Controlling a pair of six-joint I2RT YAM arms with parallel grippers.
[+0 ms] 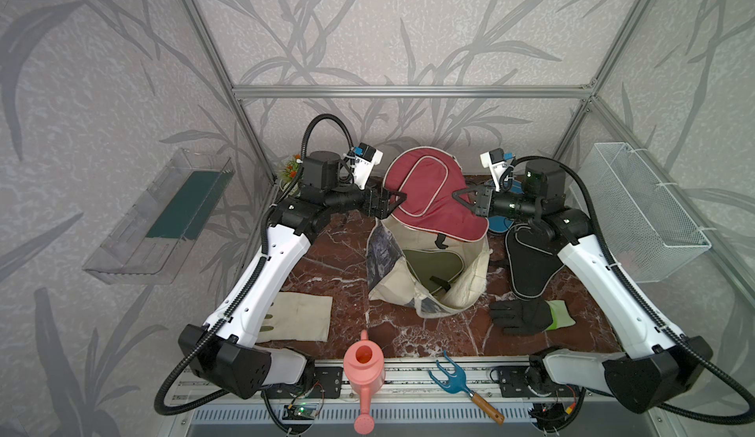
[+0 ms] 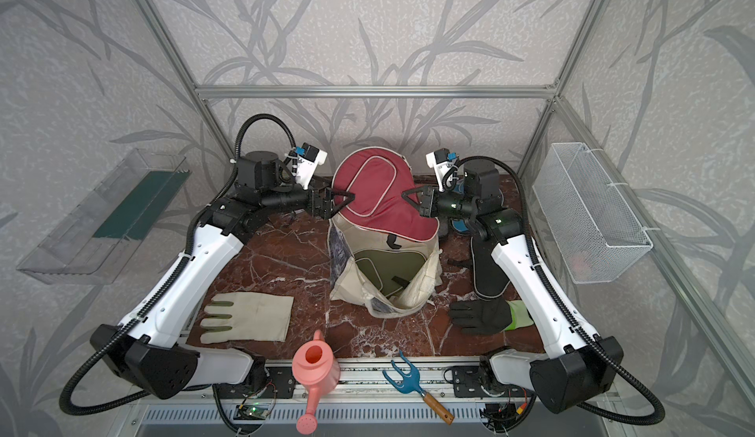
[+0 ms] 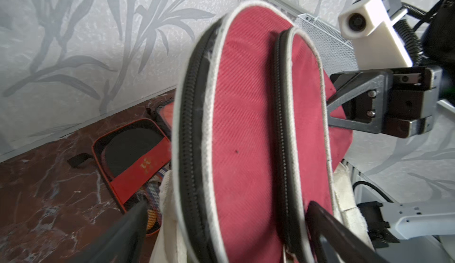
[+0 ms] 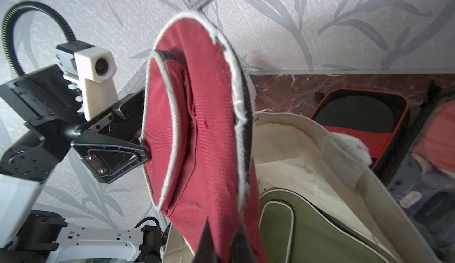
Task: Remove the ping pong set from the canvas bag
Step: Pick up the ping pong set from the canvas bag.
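Top view, right gripper (image 1: 455,195) — clamps maroon case (image 1: 427,183)

Around me the walls (image 1: 408,26) have grey paper with a darker leaf pattern, behind thin aluminium bars (image 1: 408,91). My table (image 1: 408,332) is red-brown marble with white veins. The light is soft and even.

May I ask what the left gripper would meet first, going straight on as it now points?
The maroon case: the left gripper is open astride the case's edge, so it would likely meet the case almost at once. The right gripper, shut on the case, lies beyond.
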